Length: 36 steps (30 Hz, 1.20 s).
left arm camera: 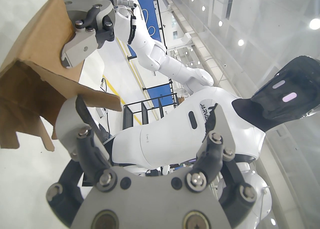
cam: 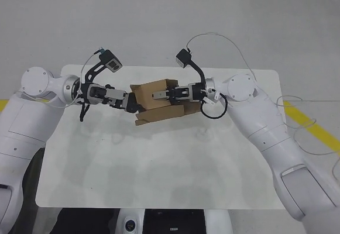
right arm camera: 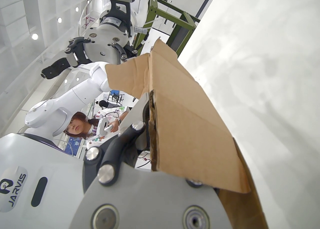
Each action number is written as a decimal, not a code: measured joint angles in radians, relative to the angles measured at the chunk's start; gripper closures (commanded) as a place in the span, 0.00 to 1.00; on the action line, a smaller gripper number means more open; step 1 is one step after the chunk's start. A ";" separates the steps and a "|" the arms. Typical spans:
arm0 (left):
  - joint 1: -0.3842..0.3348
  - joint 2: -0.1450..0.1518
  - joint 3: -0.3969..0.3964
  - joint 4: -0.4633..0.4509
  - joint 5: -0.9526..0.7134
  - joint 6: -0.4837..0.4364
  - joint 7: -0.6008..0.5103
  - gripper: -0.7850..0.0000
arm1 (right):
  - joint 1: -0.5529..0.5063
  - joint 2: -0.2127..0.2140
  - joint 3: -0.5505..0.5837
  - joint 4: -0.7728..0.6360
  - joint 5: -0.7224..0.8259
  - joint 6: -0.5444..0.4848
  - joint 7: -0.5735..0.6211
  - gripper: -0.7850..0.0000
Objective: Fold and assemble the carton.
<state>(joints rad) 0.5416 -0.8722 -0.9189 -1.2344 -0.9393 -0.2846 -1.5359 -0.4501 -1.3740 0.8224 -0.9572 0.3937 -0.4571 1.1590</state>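
The brown carton (cam: 157, 100) is held partly unfolded above the far middle of the white table (cam: 158, 169), flaps loose. My right gripper (cam: 160, 92) comes in from the right and is shut on one carton wall (right arm camera: 185, 125). Its one visible finger (right arm camera: 143, 109) is pressed to the wall's edge, and the other is hidden behind the cardboard. In the left wrist view the right gripper (left arm camera: 75, 49) sits against the upper panel of the carton (left arm camera: 30, 64). My left gripper (left arm camera: 147, 115) stands wide open at the carton's left end (cam: 130, 105), one finger (left arm camera: 82, 112) touching a flap.
The table's front half lies bare below the carton. A green metal rack (right arm camera: 181, 27) stands beyond the table's left edge. Yellow floor tape (cam: 310, 126) runs past the table on the right.
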 measured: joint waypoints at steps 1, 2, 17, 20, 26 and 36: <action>0.000 -0.001 0.000 0.000 -0.003 0.000 0.000 0.00 | -0.001 -0.001 0.000 -0.006 -0.003 0.002 -0.003 1.00; -0.001 -0.001 0.000 0.000 -0.005 0.000 0.000 0.00 | -0.002 -0.001 0.000 -0.011 -0.004 0.003 -0.005 1.00; 0.011 -0.009 -0.029 -0.021 0.079 -0.004 0.004 0.00 | -0.024 -0.011 -0.006 -0.069 -0.007 0.018 -0.013 1.00; 0.016 -0.012 -0.038 -0.021 0.096 -0.009 0.009 0.00 | -0.027 -0.012 -0.005 -0.071 -0.003 0.019 -0.009 1.00; 0.021 -0.018 -0.052 -0.016 0.108 -0.010 0.010 0.00 | -0.032 -0.013 0.003 -0.068 -0.004 0.018 -0.011 1.00; 0.037 -0.022 -0.095 -0.001 0.113 -0.003 0.003 0.00 | -0.053 0.007 0.067 -0.085 -0.024 0.028 -0.032 1.00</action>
<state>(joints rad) 0.5791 -0.8938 -1.0142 -1.2356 -0.8259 -0.2877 -1.5328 -0.5028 -1.3674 0.8897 -1.0422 0.3702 -0.4288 1.1271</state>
